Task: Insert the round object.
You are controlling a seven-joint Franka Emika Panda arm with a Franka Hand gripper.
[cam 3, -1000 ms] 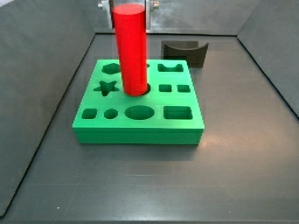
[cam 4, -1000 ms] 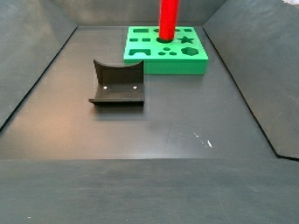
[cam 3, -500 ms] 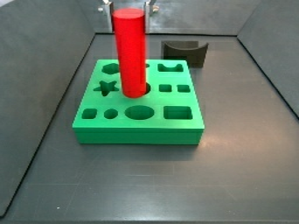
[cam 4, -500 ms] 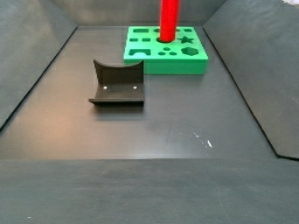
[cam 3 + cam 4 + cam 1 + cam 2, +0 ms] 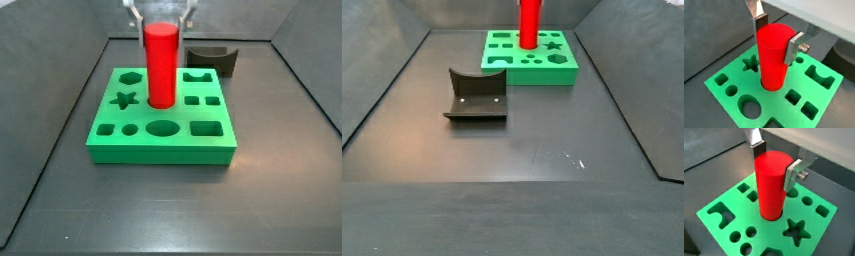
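Observation:
The round object [image 5: 162, 62], a tall bright red cylinder, stands upright with its lower end in a round hole near the middle of the green block [image 5: 160, 150]. My gripper [image 5: 160, 18] is above the block and shut on the cylinder's top. In both wrist views the silver fingers [image 5: 759, 22] [image 5: 755, 150] press on opposite sides of the cylinder [image 5: 774, 57] [image 5: 771, 185], just below its flat top. The green block [image 5: 774, 102] [image 5: 827, 227] has several other shaped holes, all empty. In a side view the cylinder [image 5: 529, 25] rises out of the frame above the block [image 5: 529, 76], hiding the gripper.
The dark fixture [image 5: 214, 60] [image 5: 476, 97] with a curved notch stands on the dark floor beside the block. Grey walls close in the floor on the sides and at the back [image 5: 80, 30].
The gripper has come down with the cylinder. Less of the cylinder shows above the block than one second ago. It has also shifted slightly sideways in both side views.

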